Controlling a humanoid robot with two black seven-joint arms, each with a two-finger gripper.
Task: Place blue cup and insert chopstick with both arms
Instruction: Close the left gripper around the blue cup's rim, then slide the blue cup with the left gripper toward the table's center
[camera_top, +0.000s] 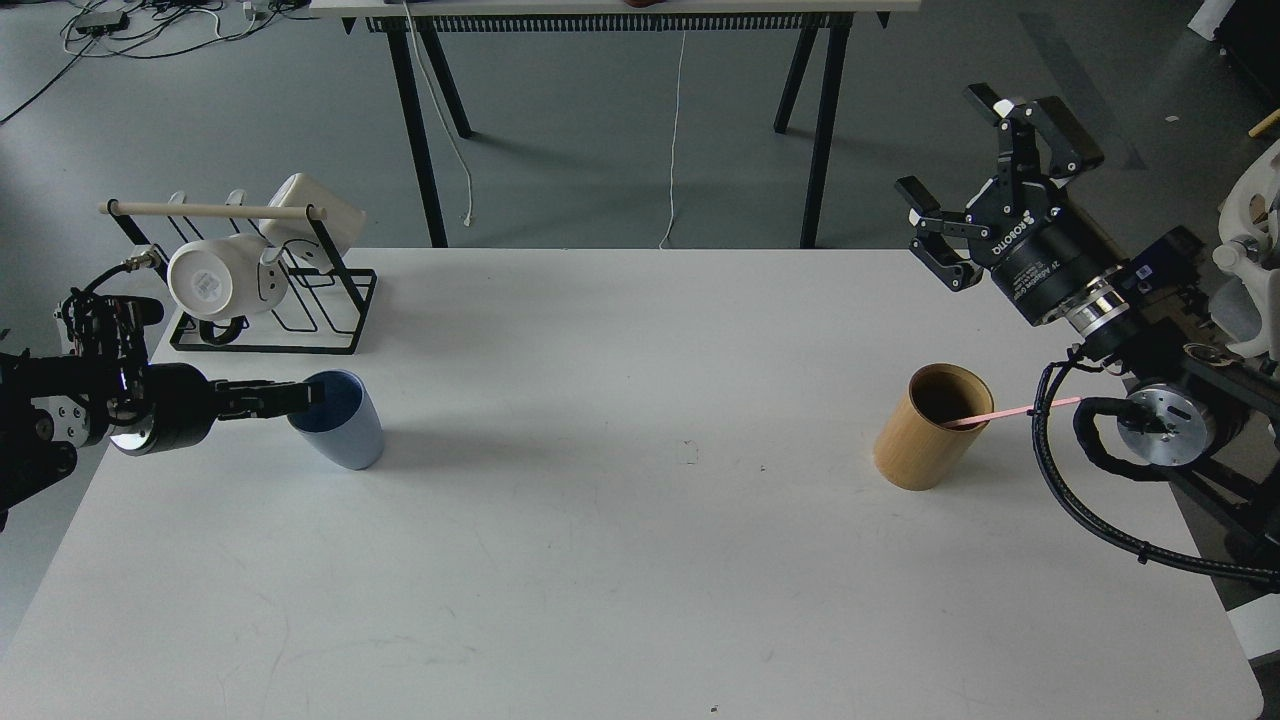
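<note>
Head view: white tabletop. Left end effector at the blue cup near the left edge, fingers over the rim; closure cannot be told. Right end effector spread, empty, raised above the bamboo holder. Chopstick leans from the holder, long axis running right, nearer the right arm.
</note>
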